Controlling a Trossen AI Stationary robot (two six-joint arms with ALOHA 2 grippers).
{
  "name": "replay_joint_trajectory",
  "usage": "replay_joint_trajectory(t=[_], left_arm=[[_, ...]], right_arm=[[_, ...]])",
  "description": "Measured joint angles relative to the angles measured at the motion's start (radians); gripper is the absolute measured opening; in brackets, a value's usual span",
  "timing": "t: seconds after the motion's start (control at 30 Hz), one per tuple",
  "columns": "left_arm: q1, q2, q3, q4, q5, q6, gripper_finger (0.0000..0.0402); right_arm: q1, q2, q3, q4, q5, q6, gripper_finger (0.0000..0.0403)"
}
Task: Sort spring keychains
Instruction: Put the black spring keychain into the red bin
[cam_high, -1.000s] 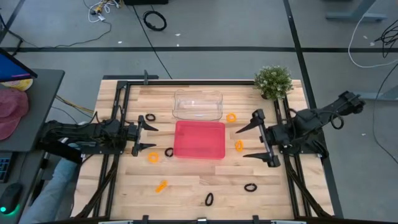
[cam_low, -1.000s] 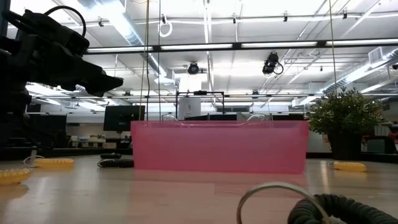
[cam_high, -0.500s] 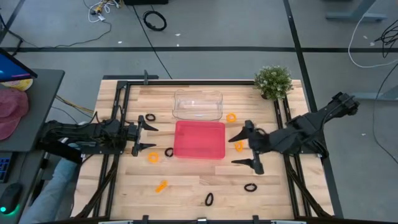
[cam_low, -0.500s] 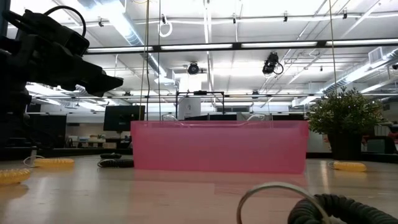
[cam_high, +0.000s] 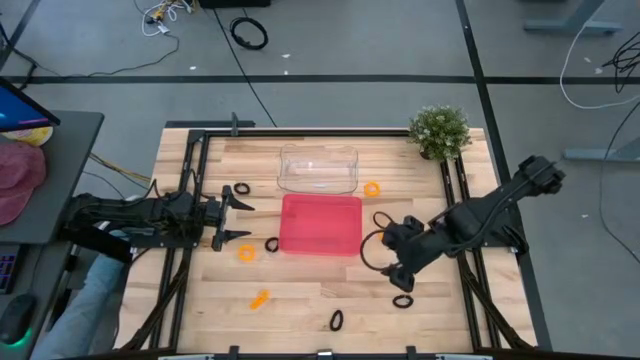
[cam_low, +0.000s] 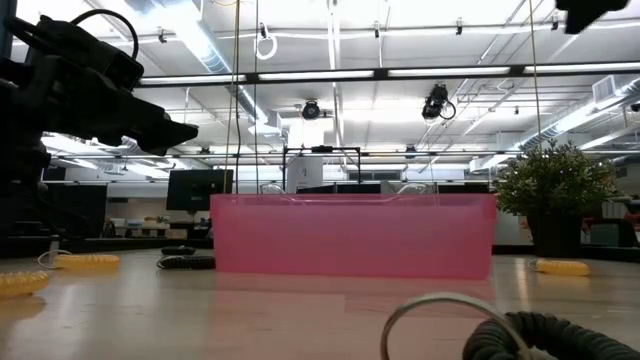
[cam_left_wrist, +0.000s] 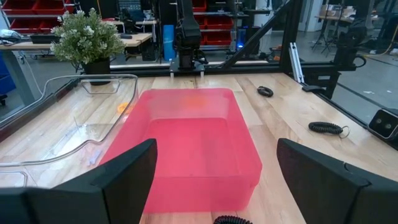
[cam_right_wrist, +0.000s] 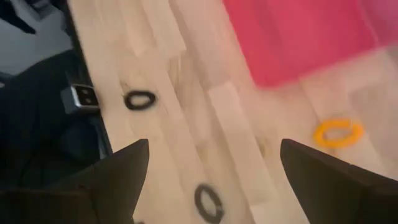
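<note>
A pink tray (cam_high: 320, 225) is seen at the middle of the wooden worktop (cam_high: 300, 305), with a clear tray (cam_high: 318, 168) just behind it and a small potted plant (cam_high: 439, 131) at the far right corner. The spring keychains are scattered around the pink tray, none of them inside it. On the left side, a black keychain (cam_high: 242, 189) lies near the clear tray, another black one (cam_high: 272, 244) sits just beside the pink tray's near left corner, and an orange one (cam_high: 246, 254) lies next to it. A further orange keychain (cam_high: 260, 298) is found nearer the front edge, and a black keychain (cam_high: 336, 320) lies close to the front at the middle. An orange keychain (cam_high: 372, 188) lies between the clear tray and the plant, and one more black keychain (cam_high: 402, 300) lies at the right front. The right claw (cam_high: 392, 260) is held well above the worktop just right of the pink tray, close to that black keychain, and its fingers are spread wide apart with nothing between them, as is shown in the right wrist view (cam_right_wrist: 208, 174). The left claw (cam_high: 236, 219) is parked at the left of the pink tray, pointed toward it, with its fingers likewise apart and empty.
</note>
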Motion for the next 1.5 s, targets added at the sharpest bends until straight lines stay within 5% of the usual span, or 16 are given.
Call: replay_joint_trajectory(t=[0.3,0.93,1.2,1.5], left_arm=[[0.000,0.000,0.000,0.000,0.000,0.000,0.0337],[0.000,0.000,0.000,0.000,0.000,0.000,0.0337],[0.000,0.000,0.000,0.000,0.000,0.000,0.0337],[0.000,0.000,0.000,0.000,0.000,0.000,0.0337]], right_arm=[[0.097,0.036,0.000,-0.057,0.046,0.162,0.0366],[0.207,0.072,0.000,0.115,0.035,0.091,0.0366],[0.207,0.072,0.000,0.285,0.084,-0.128,0.0366],[0.208,0.181,-0.001,0.200,0.041,-0.232,0.0366]])
